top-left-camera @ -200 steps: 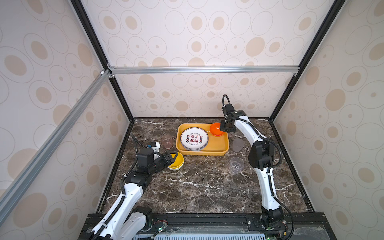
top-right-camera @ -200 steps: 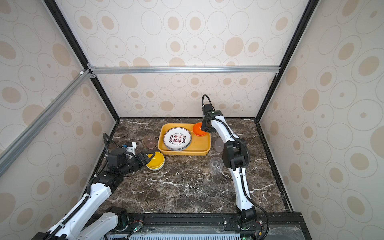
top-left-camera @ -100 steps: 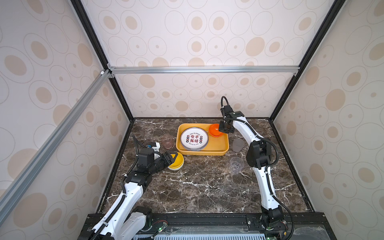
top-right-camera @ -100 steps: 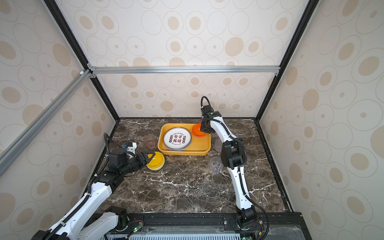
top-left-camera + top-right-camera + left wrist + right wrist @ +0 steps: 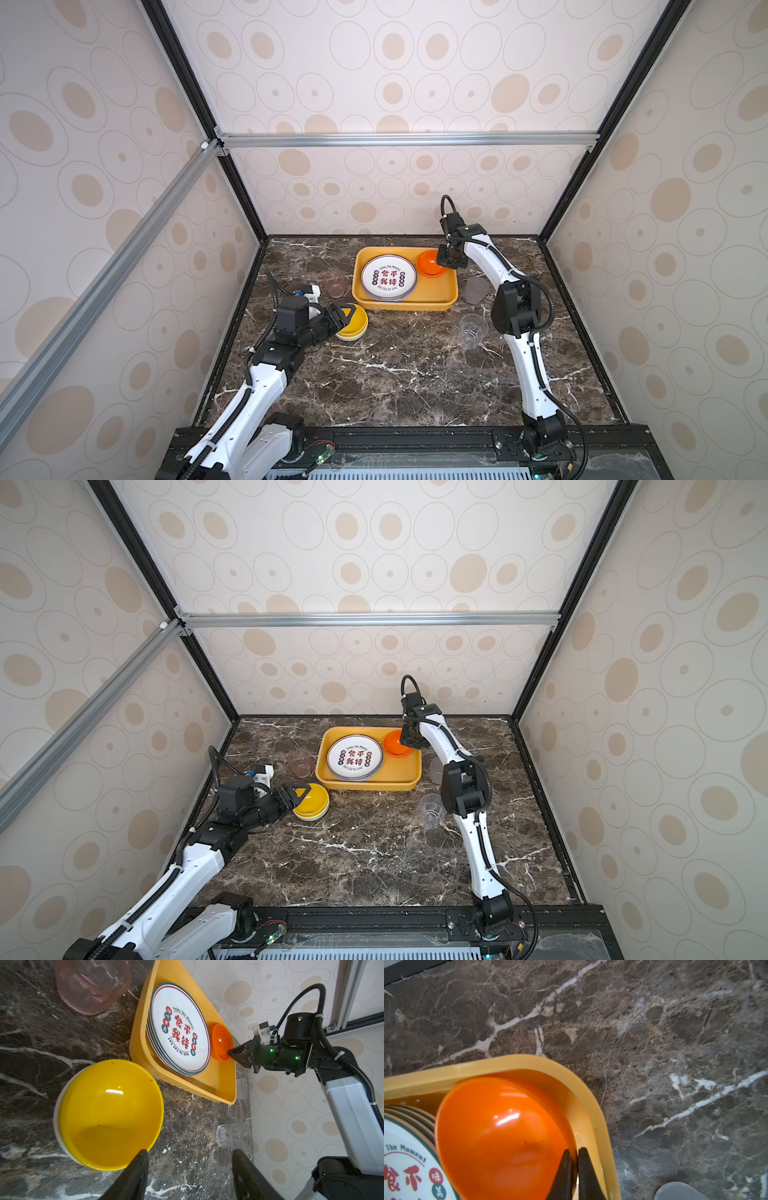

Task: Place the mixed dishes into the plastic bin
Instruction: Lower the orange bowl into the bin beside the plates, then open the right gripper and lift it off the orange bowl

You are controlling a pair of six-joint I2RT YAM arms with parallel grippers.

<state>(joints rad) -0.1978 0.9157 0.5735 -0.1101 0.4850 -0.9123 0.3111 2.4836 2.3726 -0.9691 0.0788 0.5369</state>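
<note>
Plastic bin [image 5: 436,291] sits at the rear centre of the marble table [image 5: 415,374]. Plate stack [image 5: 388,277] lies in its left half. Yellow bowl [image 5: 110,1113], nested in a cream bowl [image 5: 57,1118], stands off the bin's front left corner. Left gripper [image 5: 190,1153] hovers at the yellow bowl's rim, jaws wide, holding nothing. Orange bowl [image 5: 500,1136] occupies the bin's far right corner. Right gripper [image 5: 573,1152] pinches that bowl's rim, jaws narrow. Pink cup [image 5: 335,284], grey cup [image 5: 475,290] and clear cup [image 5: 471,330] are on the table outside the bin.
</note>
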